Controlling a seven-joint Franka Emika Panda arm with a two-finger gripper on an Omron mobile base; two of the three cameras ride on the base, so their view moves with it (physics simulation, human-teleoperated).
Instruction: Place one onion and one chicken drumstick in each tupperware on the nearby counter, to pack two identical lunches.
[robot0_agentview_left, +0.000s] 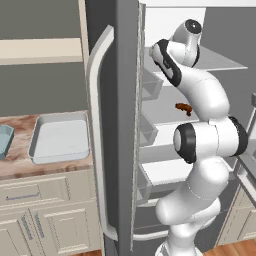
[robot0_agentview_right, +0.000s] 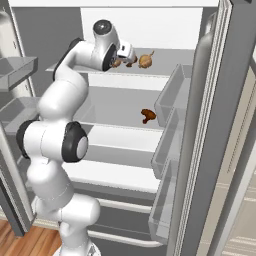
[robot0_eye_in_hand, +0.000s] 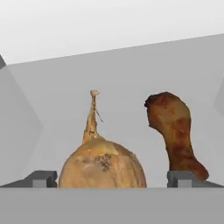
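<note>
While the gripper (robot0_eye_in_hand: 112, 179) stood wide open, nothing was held;
an onion (robot0_eye_in_hand: 103, 164) sat between its tips; a drumstick (robot0_eye_in_hand: 174, 131) stood just beside, shelf (robot0_eye_in_hand: 131, 78) open behind.

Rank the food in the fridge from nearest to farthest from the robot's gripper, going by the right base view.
1. Near onion: on the top shelf, between the fingertips of the open gripper.
2. Top-shelf drumstick: just right of that onion.
3. Second onion: further right on the same shelf.
4. Lower drumstick: one shelf down, to the right.
</note>
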